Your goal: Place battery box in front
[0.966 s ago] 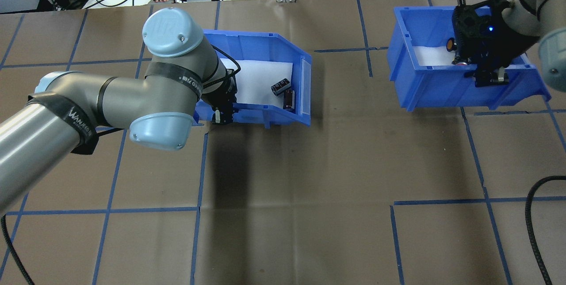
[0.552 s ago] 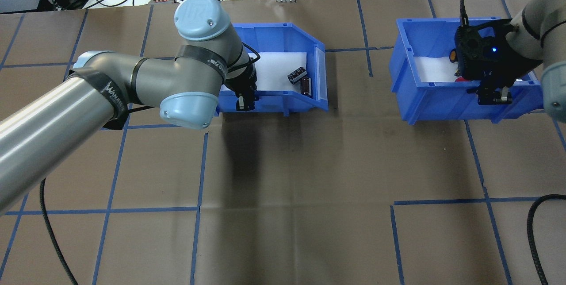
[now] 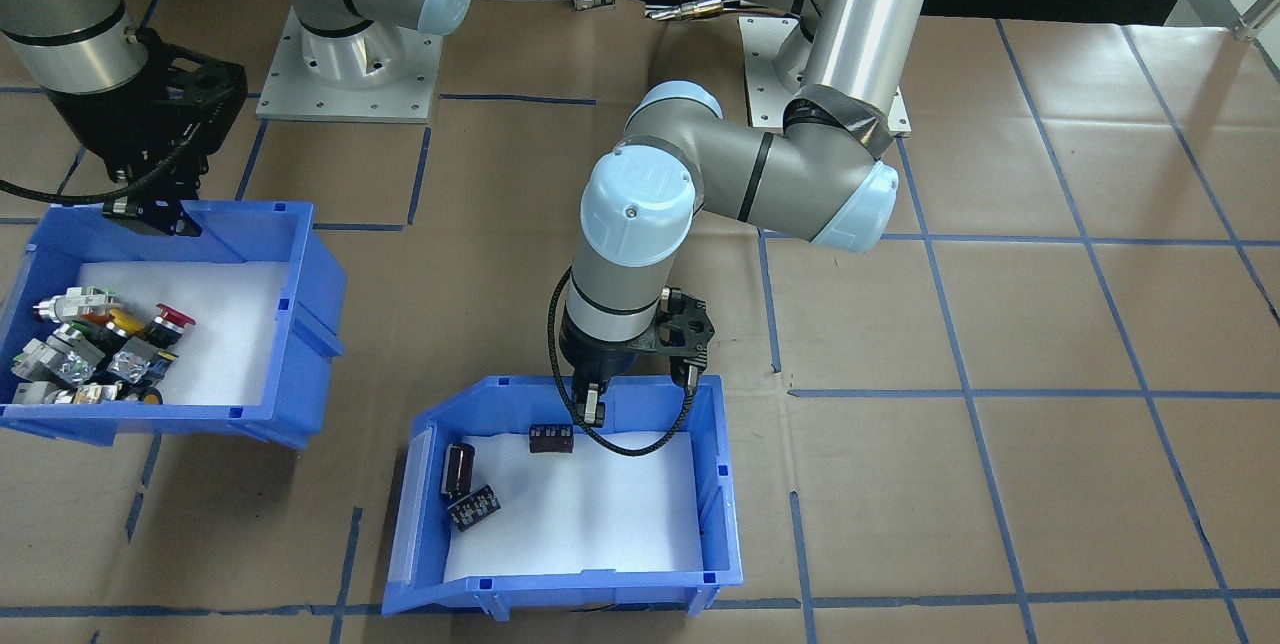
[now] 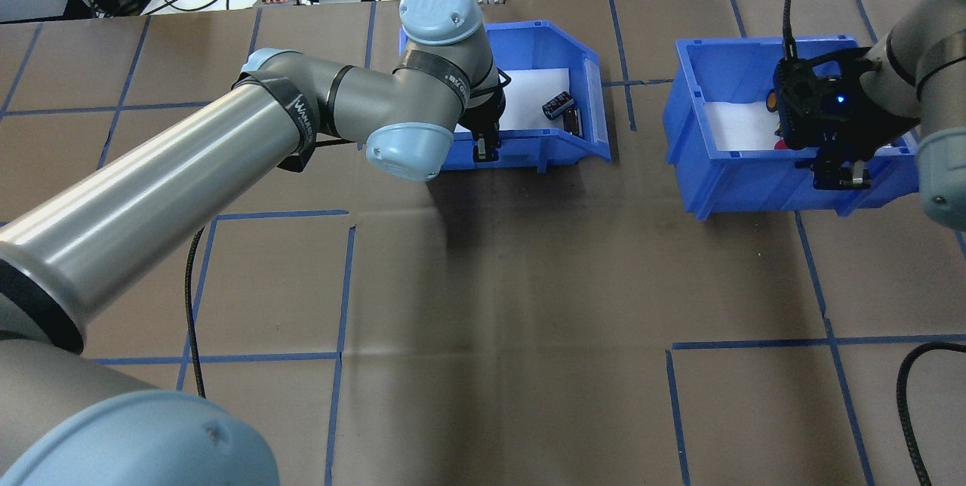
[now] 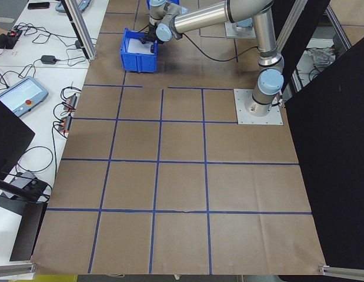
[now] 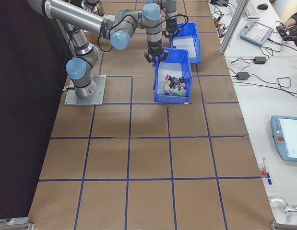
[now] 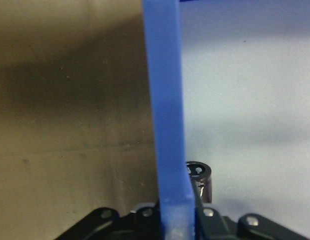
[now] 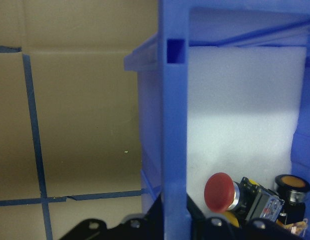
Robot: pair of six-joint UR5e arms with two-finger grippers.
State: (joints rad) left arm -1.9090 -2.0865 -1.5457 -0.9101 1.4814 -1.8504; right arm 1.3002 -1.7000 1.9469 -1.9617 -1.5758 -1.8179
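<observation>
Left arm carrying the battery box to the front.

Left gripper (image 4: 480,151) is pinched tight on the near wall of the battery box (image 3: 716,484), w/ a few batteries (image 3: 459,469) inside, at the far side of the table. Right gripper (image 4: 838,173) is clamped on the switch bin (image 3: 300,344) wall. Next, I think: set the box down flat, then let go.

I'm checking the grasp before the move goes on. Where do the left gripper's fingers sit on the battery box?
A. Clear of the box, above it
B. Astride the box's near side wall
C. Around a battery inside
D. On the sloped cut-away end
B: the left gripper straddles the battery box at its side wall, which the left wrist view shows running between the fingers.
</observation>
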